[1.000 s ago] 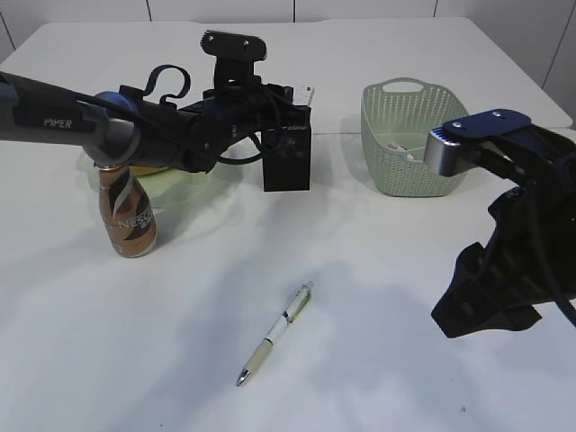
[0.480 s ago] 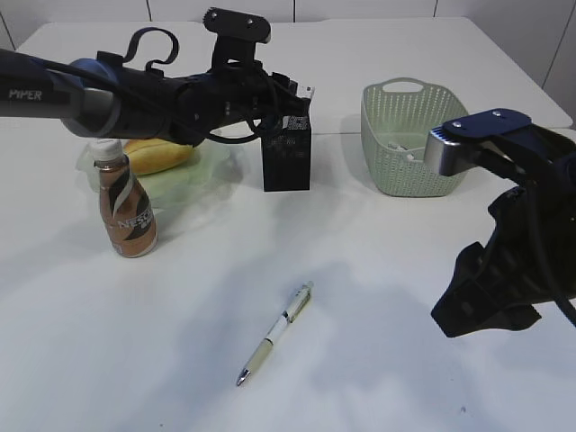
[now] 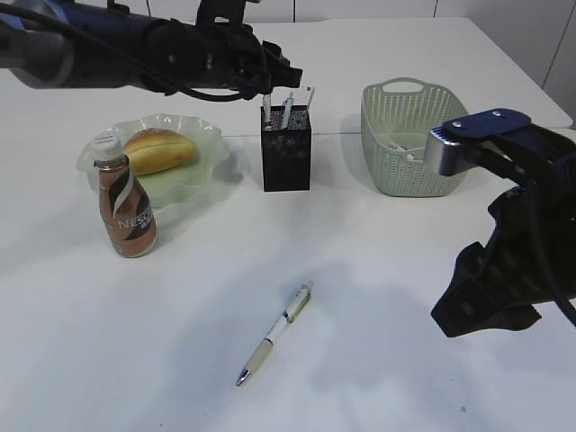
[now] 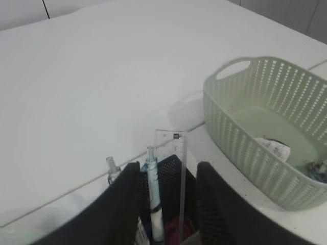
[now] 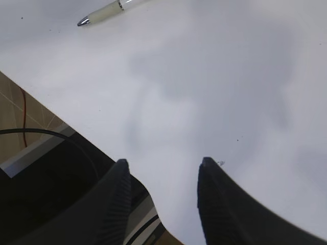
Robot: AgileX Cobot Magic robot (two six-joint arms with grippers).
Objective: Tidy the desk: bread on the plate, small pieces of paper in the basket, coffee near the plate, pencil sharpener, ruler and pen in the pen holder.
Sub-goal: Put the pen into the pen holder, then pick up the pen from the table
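Left gripper (image 4: 166, 204), jaws parted and empty, is held above the holder (image 3: 286, 160) containing ruler (image 4: 171, 153) and pen (image 4: 153, 196); second pen (image 3: 274, 335) is left on the table (image 3: 378, 378).

Open table (image 3: 378, 297) around pen (image 3: 274, 334)

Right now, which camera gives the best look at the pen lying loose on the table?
The exterior view: it shows the whole pen lying on the table in front of the pen holder. The right wrist view catches only its tip end at the top edge. The left wrist view does not show it.
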